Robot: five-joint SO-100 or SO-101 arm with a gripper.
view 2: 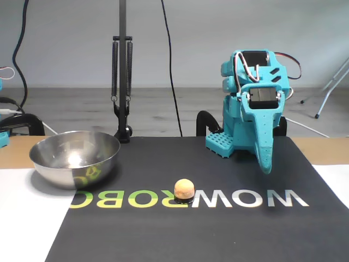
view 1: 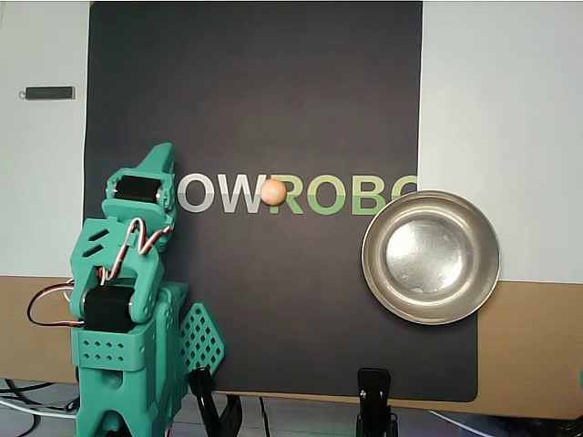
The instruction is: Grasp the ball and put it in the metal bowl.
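Overhead view: the matte peach ball (view 1: pixel 273 191) sits on my black mat's (view 1: pixel 255 91) "OWROBO" lettering, well apart from the shiny steel bowl (view 1: pixel 431 258); my folded teal end effector (view 1: pixel 162 162) is closed.

We saw a peach-orange ball (view 1: pixel 273 191) on a black mat (view 1: pixel 255 300) printed with white and green letters (view 1: pixel 301 194). Beside the mat's lettering sat the shiny silver metal bowl (view 1: pixel 431 258), which mirrored the green print on its wall in the fixed view. The arm (view 1: pixel 127 291) on the mat was teal, with black motors and red-and-white wires.
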